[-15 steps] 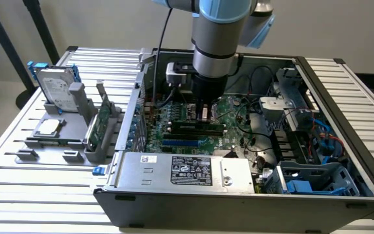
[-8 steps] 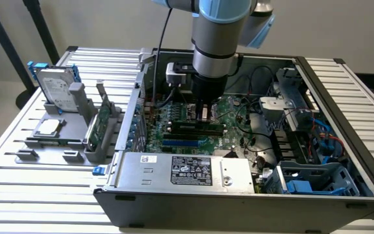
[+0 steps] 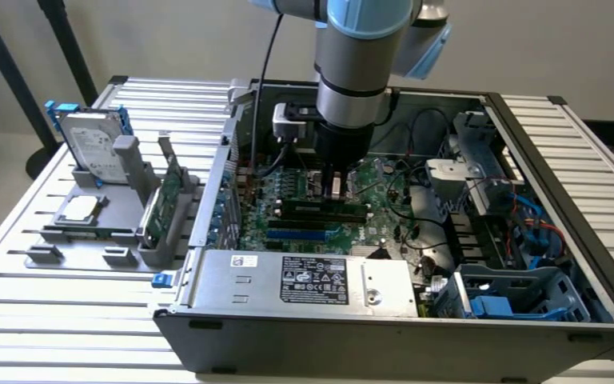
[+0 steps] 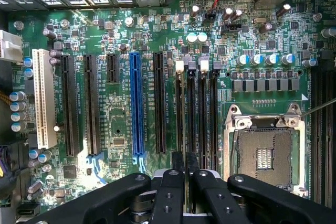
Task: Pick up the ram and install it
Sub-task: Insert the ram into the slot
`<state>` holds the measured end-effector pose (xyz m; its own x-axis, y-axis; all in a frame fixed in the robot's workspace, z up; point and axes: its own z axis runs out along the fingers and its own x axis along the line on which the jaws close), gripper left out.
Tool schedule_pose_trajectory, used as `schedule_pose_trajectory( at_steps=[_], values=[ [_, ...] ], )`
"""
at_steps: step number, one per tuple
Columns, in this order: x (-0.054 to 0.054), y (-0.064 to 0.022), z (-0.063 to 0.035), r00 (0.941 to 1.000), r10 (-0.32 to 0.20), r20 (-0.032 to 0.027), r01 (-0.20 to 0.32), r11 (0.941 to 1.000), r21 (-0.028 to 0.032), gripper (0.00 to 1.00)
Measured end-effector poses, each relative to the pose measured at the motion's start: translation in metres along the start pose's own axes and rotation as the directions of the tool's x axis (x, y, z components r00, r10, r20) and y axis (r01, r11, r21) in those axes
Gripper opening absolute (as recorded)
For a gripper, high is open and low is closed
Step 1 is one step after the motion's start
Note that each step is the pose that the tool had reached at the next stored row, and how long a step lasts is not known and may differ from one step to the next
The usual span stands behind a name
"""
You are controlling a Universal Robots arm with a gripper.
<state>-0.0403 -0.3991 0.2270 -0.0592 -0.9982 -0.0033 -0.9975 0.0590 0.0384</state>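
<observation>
My gripper point(image 3: 334, 192) reaches down into the open computer case point(image 3: 563, 240), just above the motherboard point(image 3: 285, 188). In the wrist view the two black fingertips point(image 4: 178, 162) stand close together over the row of long memory slots point(image 4: 203, 114). The ram point(image 4: 185, 129) appears edge-on as a thin dark strip running out from between them, in line with the slots. In the exterior view it is a long dark bar point(image 3: 307, 210) lying along the slots directly under the gripper. Whether it is seated in a slot or only resting on it I cannot tell.
A grey rack point(image 3: 105, 240) on the exterior view's left holds a silver hard drive in a blue frame point(image 3: 93, 144) and an upright green card point(image 3: 157, 208). A power supply point(image 3: 307, 280) fills the case front. Cables and drive bays point(image 3: 499, 224) crowd the exterior view's right.
</observation>
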Motion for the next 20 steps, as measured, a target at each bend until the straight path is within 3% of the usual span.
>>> schedule_pose_trajectory(
  at_steps=[20],
  values=[
    [0.0005,0.0004,0.0008,0.9999,-0.011,-0.0003,0.011,0.9999,0.0000,0.13]
  ],
)
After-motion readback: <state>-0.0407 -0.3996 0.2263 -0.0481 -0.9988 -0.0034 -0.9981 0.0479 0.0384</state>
